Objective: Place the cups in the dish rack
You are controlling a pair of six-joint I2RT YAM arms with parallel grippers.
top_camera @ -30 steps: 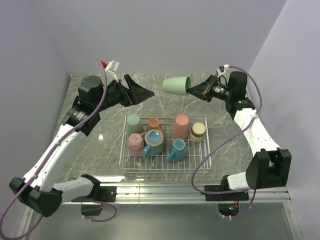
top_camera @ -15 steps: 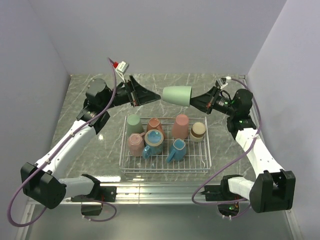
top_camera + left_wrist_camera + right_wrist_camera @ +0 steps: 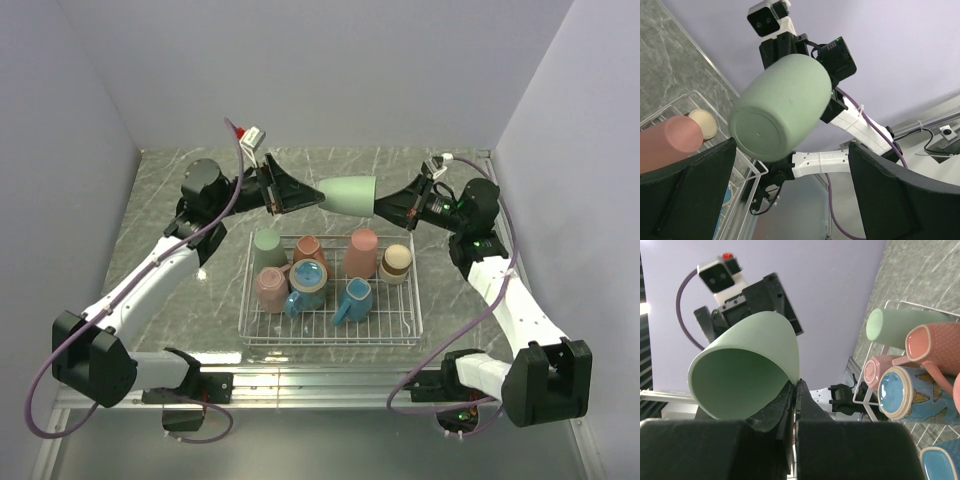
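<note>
Top external: your right gripper (image 3: 379, 208) pinches the green cup (image 3: 350, 193) by its rim, at 12 o'clock of the rack (image 3: 330, 342); your left gripper (image 3: 313, 196) gapes wide at the cup's base.

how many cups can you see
8. Seven in the dish rack: sage, salmon, pink, brown at back; pink, two blue in front. One sage cup held by the right end effector.

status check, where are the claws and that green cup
Right claw shut on green cup at its rim, cup sideways in air over dish rack far edge. Left claw open at the cup's base. Nothing in the way.
</note>
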